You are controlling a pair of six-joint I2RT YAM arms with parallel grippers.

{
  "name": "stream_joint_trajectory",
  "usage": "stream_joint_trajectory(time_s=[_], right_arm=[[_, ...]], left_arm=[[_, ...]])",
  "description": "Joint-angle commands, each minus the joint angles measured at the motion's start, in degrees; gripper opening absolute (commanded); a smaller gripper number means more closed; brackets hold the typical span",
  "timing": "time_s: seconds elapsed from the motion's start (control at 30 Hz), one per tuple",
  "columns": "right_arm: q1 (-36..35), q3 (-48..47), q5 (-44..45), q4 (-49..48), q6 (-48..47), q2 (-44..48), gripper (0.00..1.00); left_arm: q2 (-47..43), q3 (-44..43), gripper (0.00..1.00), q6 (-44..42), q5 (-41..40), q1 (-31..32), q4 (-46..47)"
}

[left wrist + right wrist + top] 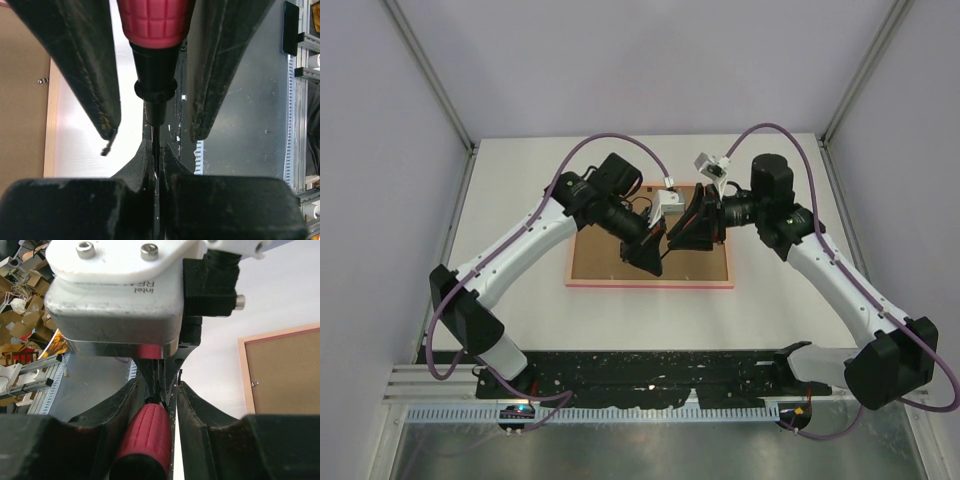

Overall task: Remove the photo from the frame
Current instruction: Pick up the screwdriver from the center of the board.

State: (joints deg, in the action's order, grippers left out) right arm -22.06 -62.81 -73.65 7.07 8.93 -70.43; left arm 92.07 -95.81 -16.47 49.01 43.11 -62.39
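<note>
The pink frame (650, 284) lies on the table with its brown back board (285, 375) facing up; the photo is hidden. Above its middle the two grippers meet tip to tip around a screwdriver with a red handle (145, 440). My left gripper (157, 150) is shut on the tool's thin black shaft. My right gripper (159, 385) stands around the red handle (155, 22). One of its fingers (100, 425) touches the handle, and a thin slit of light shows beside the other. In the top view the tool's thin shaft shows between the left gripper (655, 262) and the right gripper (678, 238).
A small metal tab (255, 384) sits on the back board near its edge. The white table (520, 170) ends at a dark rail (650, 365) by the arm bases. Grey walls close in the left, back and right sides.
</note>
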Motion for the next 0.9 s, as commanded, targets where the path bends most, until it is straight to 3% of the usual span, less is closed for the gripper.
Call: stream_joint_trajectory(time_s=[0.0,0.1,0.13,0.37,0.43,0.5,0.57,0.6,0.77,0.87], right_arm=[[-0.4,-0.4,-0.3,-2.1,-0.7,-0.1,0.36],[-0.4,-0.5,-0.2,-1.3,-1.1,-0.1,0.2],[-0.4,-0.6,0.0,-0.8,-2.2,-0.1,0.08],[-0.4,-1.3,6.3,6.3,-10.5,1.6,0.08],[-0.4,-1.3,9.1,7.6,-12.0,2.1,0.08],[-0.4,-1.4,11.8,8.8,-13.4,2.6,0.08],[-0.3,-1.2,15.4,9.2,-14.3,3.3,0.08],[-0.3,-0.8,16.8,9.2,-14.6,3.9,0.08],[1.2,-0.7,17.2,10.7,-16.9,5.0,0.08],[1.2,0.5,23.4,11.1,-21.5,6.4,0.08]], left_arm=[[0.1,-1.4,0.0,-0.1,1.3,0.3,1.6],[0.3,-1.6,0.0,-0.1,1.3,0.3,1.5],[0.3,-1.7,0.0,-0.1,1.3,0.3,1.5],[-0.1,-1.7,0.01,0.0,0.4,0.3,1.7],[-0.3,-1.7,0.12,0.2,-0.3,0.2,1.7],[-0.8,-1.7,0.31,0.2,-0.5,0.0,1.8],[-1.5,-1.7,0.58,0.3,-1.0,-0.3,1.8],[-2.0,-1.7,0.65,0.4,-1.3,-0.6,1.9],[-4.9,-0.4,0.77,0.7,-2.7,-2.5,3.0],[-7.2,0.4,0.83,-0.3,-4.6,-4.8,2.7]])
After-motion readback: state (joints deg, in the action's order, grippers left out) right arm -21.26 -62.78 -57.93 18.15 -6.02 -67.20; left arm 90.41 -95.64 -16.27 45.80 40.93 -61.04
